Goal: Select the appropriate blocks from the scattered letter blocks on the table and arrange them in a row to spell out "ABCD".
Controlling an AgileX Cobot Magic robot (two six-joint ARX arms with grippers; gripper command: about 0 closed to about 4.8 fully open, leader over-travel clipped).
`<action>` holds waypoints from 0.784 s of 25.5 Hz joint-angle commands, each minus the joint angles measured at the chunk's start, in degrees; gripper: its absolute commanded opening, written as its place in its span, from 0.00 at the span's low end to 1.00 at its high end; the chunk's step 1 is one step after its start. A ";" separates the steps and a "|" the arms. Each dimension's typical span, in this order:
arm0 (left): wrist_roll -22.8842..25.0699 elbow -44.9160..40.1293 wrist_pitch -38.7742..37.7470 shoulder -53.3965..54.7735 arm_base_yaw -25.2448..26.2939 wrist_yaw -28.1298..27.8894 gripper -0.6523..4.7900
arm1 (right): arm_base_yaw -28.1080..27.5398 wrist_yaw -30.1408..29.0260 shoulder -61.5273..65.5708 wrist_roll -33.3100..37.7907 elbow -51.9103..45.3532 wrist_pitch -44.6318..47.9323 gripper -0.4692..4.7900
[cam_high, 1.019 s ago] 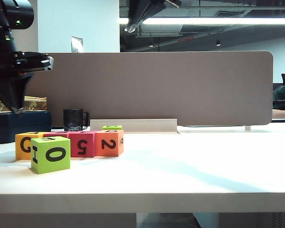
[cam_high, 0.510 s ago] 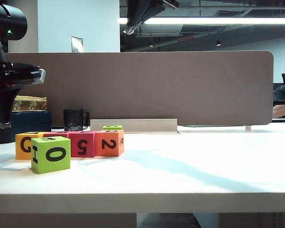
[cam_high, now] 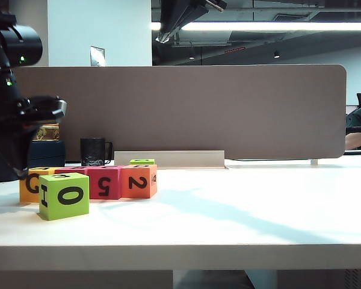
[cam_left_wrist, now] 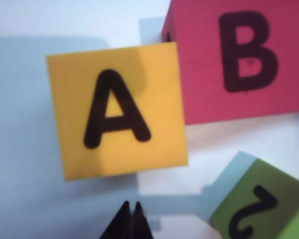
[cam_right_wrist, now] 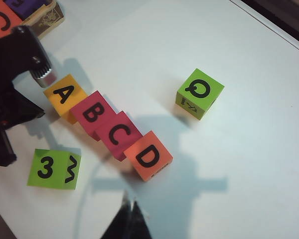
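Right wrist view gives me the whole story from above: the yellow-orange A block [cam_right_wrist: 65, 96], the red B block [cam_right_wrist: 92, 115], the red C block [cam_right_wrist: 119, 133] and the orange D block [cam_right_wrist: 148, 156] sit side by side in one slanted row on the white surface [cam_right_wrist: 249, 99], tops up so the word reads in order. My right claw [cam_right_wrist: 128, 221] hangs high over them, tips pressed together, holding nothing, well placed just to watch. My left claw [cam_left_wrist: 131, 221] is pinched together too and empty, poised low just beside the A block [cam_left_wrist: 117, 109], with the B block [cam_left_wrist: 239, 57] touching its corner; I judge it is there only to nudge or check the row's end. Two lime blocks sit out of the row because they aren't needed: the one showing 3 [cam_right_wrist: 54, 169] nearby, the Q one [cam_right_wrist: 200, 93] well apart. To my eye, the spelling looks done.
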 commanded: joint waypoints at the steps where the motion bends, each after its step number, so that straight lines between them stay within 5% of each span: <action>1: -0.17 0.04 2.51 0.85 0.02 0.46 0.11 | 0.11 -0.20 -0.26 -0.07 0.24 1.14 0.09; 20: -0.13 0.07 7.45 5.99 0.02 2.27 0.11 | 0.28 -0.02 -0.20 0.35 0.24 1.14 0.09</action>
